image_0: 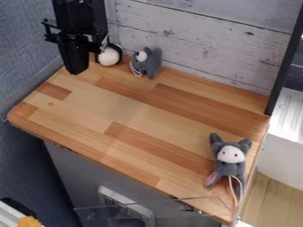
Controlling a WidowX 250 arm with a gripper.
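The black gripper [77, 66] hangs over the back left corner of the tabletop [127, 113], pointing down; whether it is released or clenched I cannot tell. Nearest to it, just beside it at the tabletop's back edge, is a rounded black-and-white plush toy [109, 56], partly hidden by the gripper. Next along the tabletop's back edge sits a grey plush toy [153, 64] with a white patch and a thin white cord hanging at its front.

Well apart from these, near the tabletop's front right corner, lies a grey plush mouse [230, 165] with upright ears, a white face and two small reddish eyes. A pink part shows at its side, and a white cord [234, 178] trails from it toward the tabletop's front edge.

The tabletop is laid in light and reddish-brown wood strips. Behind it stands a wall of whitish planks [195, 40], and a black upright bar [286, 62] meets its right back corner. Left of the tabletop is a blue-grey fabric panel [24, 53]. Below its front edge are a grey surface [74, 170], a pale fixture [124, 205] and a clear sheet [165, 208].
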